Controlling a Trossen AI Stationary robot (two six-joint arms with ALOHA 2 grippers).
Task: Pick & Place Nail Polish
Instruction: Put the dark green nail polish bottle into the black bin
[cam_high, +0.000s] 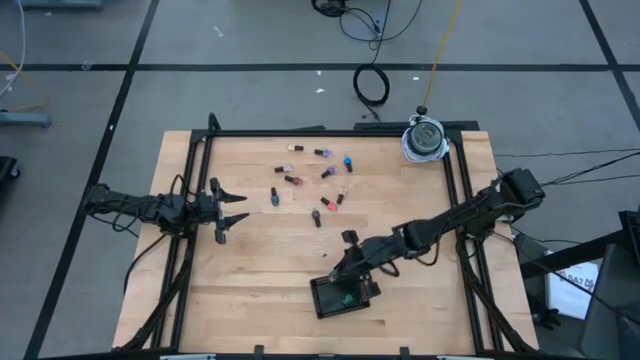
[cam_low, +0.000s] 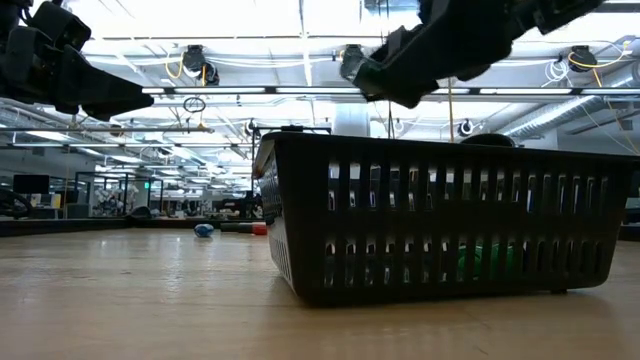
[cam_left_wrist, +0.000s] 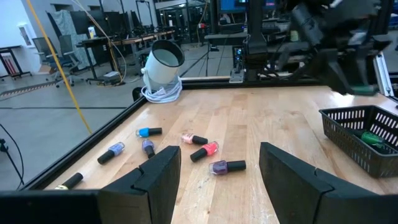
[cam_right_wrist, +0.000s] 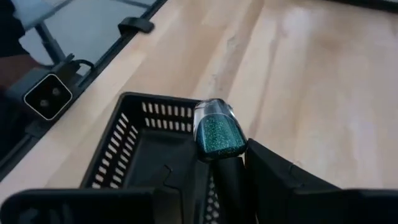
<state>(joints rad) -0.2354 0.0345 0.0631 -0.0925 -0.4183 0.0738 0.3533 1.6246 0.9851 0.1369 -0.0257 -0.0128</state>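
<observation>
**Teal bottle hanging over the basket**

The right gripper (cam_right_wrist: 217, 171) is hovering over the black basket (cam_high: 343, 295) near the worktop's front edge, its jaws clamped on a teal glitter bottle (cam_right_wrist: 217, 134) by the cap end, glass body sticking out. A green bottle (cam_high: 348, 297) is already lying inside. The glass is likely light, hard and slippery, so the cap looks the surer hold. Farther back, loose bottles (cam_high: 328, 203) are lying scattered toward the rear edge. The left gripper (cam_high: 232, 209) is waiting by the left edge, jaws apart.
</observation>
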